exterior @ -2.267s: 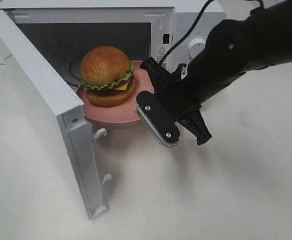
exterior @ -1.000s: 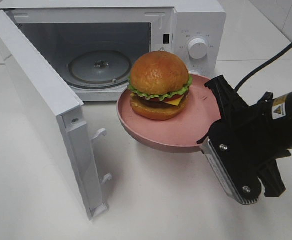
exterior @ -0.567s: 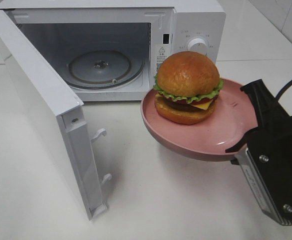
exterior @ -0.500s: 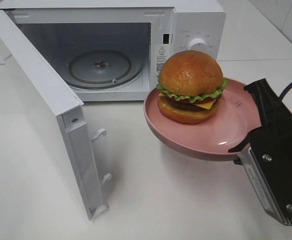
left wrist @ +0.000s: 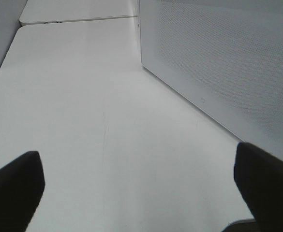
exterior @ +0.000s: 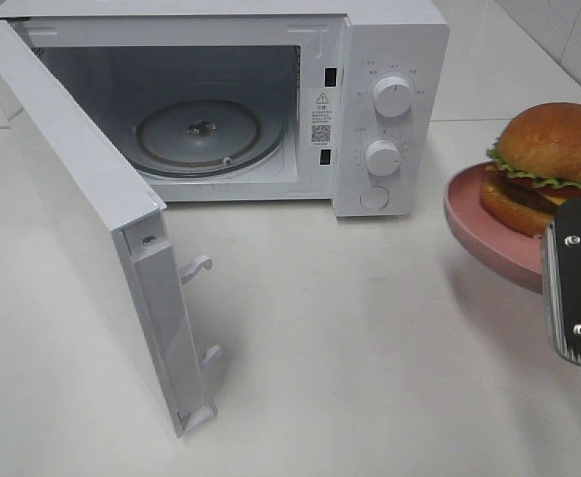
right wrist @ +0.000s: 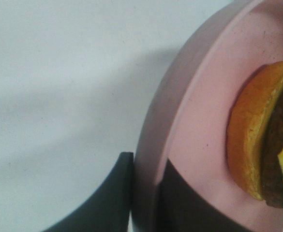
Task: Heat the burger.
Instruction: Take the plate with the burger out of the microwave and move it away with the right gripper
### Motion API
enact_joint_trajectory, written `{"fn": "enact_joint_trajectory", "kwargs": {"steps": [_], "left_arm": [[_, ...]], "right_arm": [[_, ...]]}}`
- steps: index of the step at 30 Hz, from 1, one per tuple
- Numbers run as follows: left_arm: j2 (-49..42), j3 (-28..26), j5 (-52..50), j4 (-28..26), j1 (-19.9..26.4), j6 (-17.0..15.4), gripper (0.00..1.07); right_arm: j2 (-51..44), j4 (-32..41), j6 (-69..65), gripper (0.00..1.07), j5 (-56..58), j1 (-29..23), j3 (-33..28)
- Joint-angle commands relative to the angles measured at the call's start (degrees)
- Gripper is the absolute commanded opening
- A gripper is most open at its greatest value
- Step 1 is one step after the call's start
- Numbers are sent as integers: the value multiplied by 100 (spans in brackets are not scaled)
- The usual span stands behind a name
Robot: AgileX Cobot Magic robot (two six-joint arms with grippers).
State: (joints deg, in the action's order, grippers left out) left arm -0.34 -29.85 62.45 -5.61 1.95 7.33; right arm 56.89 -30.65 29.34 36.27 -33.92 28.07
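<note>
White tabletop [exterior: 369,348] ran under everything, with the microwave [exterior: 389,60] at the back, its door [exterior: 81,209] swung wide toward the left and the glass turntable [exterior: 211,134] inside bare. Change noted over the last couple of seconds: the burger [exterior: 548,164] on its pink plate [exterior: 479,224], which had sat in the microwave mouth, was drawn out, carried rightward past the two dials [exterior: 384,129], and stood at the far right edge of the high view, raised above the tabletop and well apart from the oven. Right claw [exterior: 573,293] was clenched on the near rim of the plate; in the right wrist view one finger [right wrist: 110,193] lay under the rim and the other over it, pinching the pink edge [right wrist: 180,145], the burger sitting just beyond, bottom bun, patty and a sliver of cheese showing. Left claw [left wrist: 131,188] hung released, jaws spread with nothing between them, beside the outer face of the open door, not engaged. Judgement: the cavity was empty with the door left open, so either the heating was already finished and this was the serving-out, or the load was pulled back and would need re-inserting; the pictures alone could not settle which. Plate looked level, burger upright, though only an edge grip held it.
</note>
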Motion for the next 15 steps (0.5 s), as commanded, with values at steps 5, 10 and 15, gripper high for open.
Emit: {"fn": "enact_joint_trajectory", "kwargs": {"steps": [5, 10, 15], "left_arm": [[-23, 11, -86, -11, 0, 0, 100], [-23, 11, -86, -11, 0, 0, 100], [-23, 11, -86, -11, 0, 0, 100]], "right_arm": [[-109, -1238, -2114, 1, 539, 40, 40], [-109, -1576, -2985, 0, 917, 40, 40], [-109, -1805, -3908, 0, 1398, 40, 40]]}}
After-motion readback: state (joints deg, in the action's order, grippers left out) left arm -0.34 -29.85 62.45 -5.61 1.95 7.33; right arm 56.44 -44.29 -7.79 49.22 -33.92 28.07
